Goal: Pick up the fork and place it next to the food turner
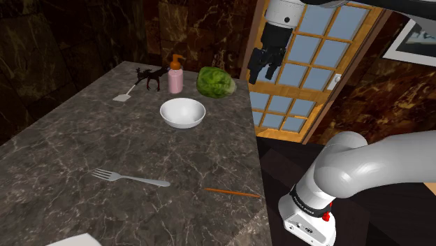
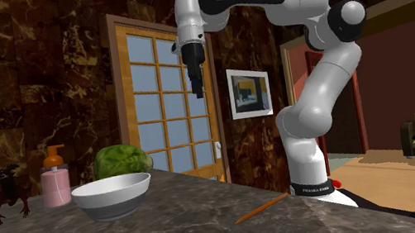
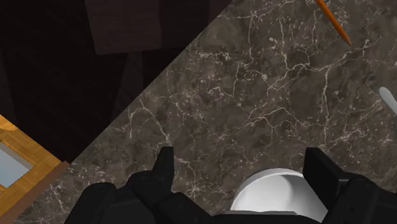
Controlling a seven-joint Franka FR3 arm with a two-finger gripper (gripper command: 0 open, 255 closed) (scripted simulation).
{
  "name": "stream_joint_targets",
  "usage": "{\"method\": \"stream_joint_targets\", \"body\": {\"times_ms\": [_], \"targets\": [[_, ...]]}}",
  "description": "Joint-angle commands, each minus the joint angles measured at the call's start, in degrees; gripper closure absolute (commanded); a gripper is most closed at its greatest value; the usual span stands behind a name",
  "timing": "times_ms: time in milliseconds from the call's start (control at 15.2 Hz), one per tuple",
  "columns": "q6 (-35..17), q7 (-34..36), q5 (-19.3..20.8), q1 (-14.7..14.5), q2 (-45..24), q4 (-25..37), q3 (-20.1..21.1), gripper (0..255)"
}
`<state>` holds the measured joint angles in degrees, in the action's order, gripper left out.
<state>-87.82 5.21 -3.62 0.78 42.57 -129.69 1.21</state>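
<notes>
grey fork (image 1: 131, 178) lies flat on the dark stone bench (image 1: 63, 154), near its front edge in the shoulder view, handle running to that view's right. your end effector (image 1: 265, 66) hangs high, roughly over the white bowl (image 1: 182, 112), fingers wide apart, holding nothing, so the fork's well below it, toward that front edge.

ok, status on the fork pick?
Gripper high above the counter, jaws open, empty. Fork flat on the counter, untouched. Turner at the far end. Bowl beside the route, likely clear.
</notes>
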Motion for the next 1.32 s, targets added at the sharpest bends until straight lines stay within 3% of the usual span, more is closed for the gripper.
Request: {"method": "stream_joint_targets", "body": {"times_ms": [0,660,1254], "targets": [[0.00,0.00,0.00,0.00,0.00,0.00,0.00,0],[-13.32,3.18,-3.68,-4.65,-11.53,-0.79,8.27,0],[-23.77,6.72,-3.49,-7.84,-25.40,3.48,15.72,0]]}}
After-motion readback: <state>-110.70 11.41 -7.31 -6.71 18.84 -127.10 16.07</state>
